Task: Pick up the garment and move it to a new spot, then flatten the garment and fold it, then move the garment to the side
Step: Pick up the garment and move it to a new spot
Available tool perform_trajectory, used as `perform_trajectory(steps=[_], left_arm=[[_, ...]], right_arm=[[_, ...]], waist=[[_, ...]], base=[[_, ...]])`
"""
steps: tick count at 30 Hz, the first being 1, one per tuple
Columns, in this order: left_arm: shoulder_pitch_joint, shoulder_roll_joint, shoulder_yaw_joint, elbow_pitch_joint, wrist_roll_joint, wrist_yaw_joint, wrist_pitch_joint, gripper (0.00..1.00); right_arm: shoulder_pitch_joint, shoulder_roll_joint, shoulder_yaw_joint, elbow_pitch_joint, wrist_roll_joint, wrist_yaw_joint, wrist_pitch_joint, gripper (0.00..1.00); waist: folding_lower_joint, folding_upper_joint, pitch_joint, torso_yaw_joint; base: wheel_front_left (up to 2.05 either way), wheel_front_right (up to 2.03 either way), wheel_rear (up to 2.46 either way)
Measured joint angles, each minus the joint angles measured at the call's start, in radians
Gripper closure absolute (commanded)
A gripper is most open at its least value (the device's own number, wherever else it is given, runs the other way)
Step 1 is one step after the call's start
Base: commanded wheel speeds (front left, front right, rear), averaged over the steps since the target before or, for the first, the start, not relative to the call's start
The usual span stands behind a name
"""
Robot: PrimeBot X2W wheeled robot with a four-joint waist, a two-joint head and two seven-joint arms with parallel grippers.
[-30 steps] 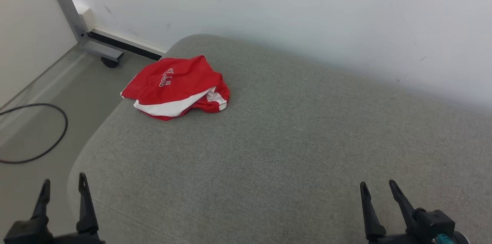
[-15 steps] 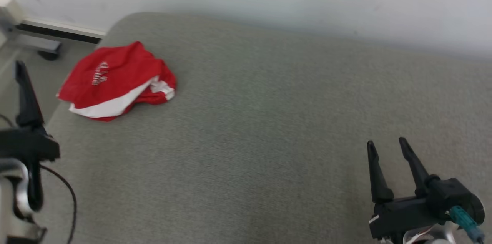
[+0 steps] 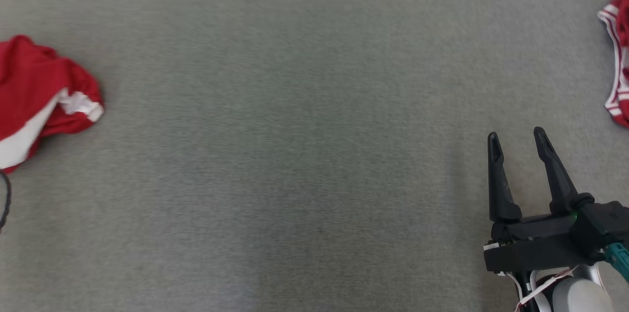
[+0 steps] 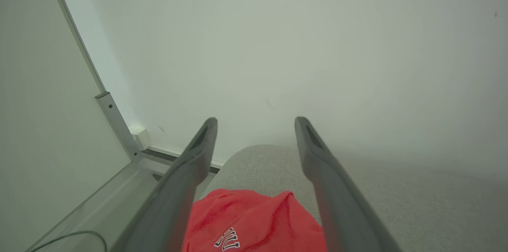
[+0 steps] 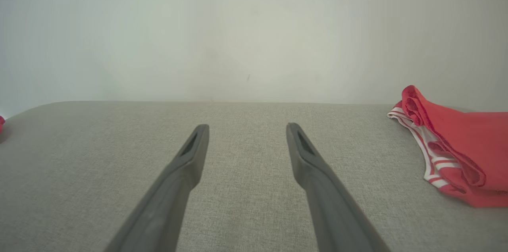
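Entry one: lettered red garment (image 4: 254, 220), a crumpled heap with a white panel, near the rounded corner of the grey cushion (image 3: 295, 155). It lies below the left pincer (image 4: 256, 121) and in line with the gap between its fingers, which are spread wide and hold nothing. Entry two: striped red garment (image 5: 456, 152), folded in layers, with its white-banded hem turned toward the right pincer (image 5: 247, 126). It sits ahead and off to that pincer's right, well apart, with bare cushion between. The right pincer is likewise spread and empty, pointing at the wall (image 5: 254, 25). The striped piece is cut by the frame edge, so its long axis cannot be told. Judgement: the left arm is nearer the lettered heap and the right arm nearer the striped one. A pick-up calls for a drop by the left or a rightward reach by the right.
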Motion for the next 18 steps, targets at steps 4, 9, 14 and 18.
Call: perform_trajectory(steps=[4,9,14,18], left_arm=[[-0.037,0.042,-0.014,0.115,0.005,-0.019,0.027,0.0],[-0.066,0.071,-0.041,0.254,0.011,-0.036,0.07,0.0],[-0.104,0.072,-0.08,0.384,0.001,-0.055,0.185,0.0],[-0.15,0.078,-0.091,0.454,-0.023,-0.062,0.264,0.0]], right_arm=[[-0.003,0.001,-0.001,-0.022,0.0,0.0,0.001,0.0],[-0.006,0.0,-0.016,-0.044,-0.004,0.0,0.003,0.0],[-0.005,-0.007,-0.029,-0.07,-0.004,0.0,0.013,0.0],[-0.005,-0.008,-0.029,-0.082,-0.005,0.0,0.022,0.0]], waist=[[-0.0001,0.0,0.05,-0.055],[-0.0001,0.0,0.108,-0.111],[-0.0001,0.0001,0.157,-0.147],[-0.0002,0.0,0.181,-0.161]], base=[[0.0,0.0,0.0],[0.0,0.0,0.0],[0.0,0.0,0.0],[0.0,0.0,0.0]])
